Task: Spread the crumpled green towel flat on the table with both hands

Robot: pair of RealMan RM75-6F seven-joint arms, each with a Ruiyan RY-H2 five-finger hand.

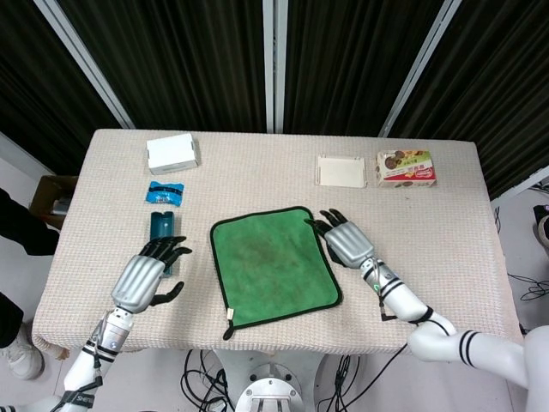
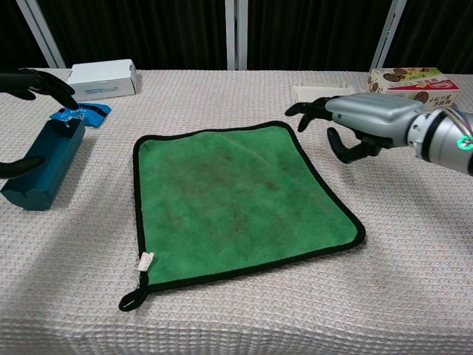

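Note:
The green towel (image 1: 273, 263) (image 2: 233, 198) with a black hem lies flat in the middle of the table, a white tag and small loop at its near left corner. My right hand (image 1: 345, 240) (image 2: 358, 122) hovers open beside the towel's far right corner, fingers spread, holding nothing. My left hand (image 1: 146, 277) is open to the left of the towel, above the near end of the teal box; in the chest view only its dark fingertips (image 2: 33, 81) show at the left edge.
A teal box (image 1: 160, 242) (image 2: 44, 161) lies left of the towel, a blue packet (image 1: 165, 192) and a white box (image 1: 172, 154) beyond it. At the back right stand a white tray (image 1: 341, 170) and a biscuit box (image 1: 406, 167).

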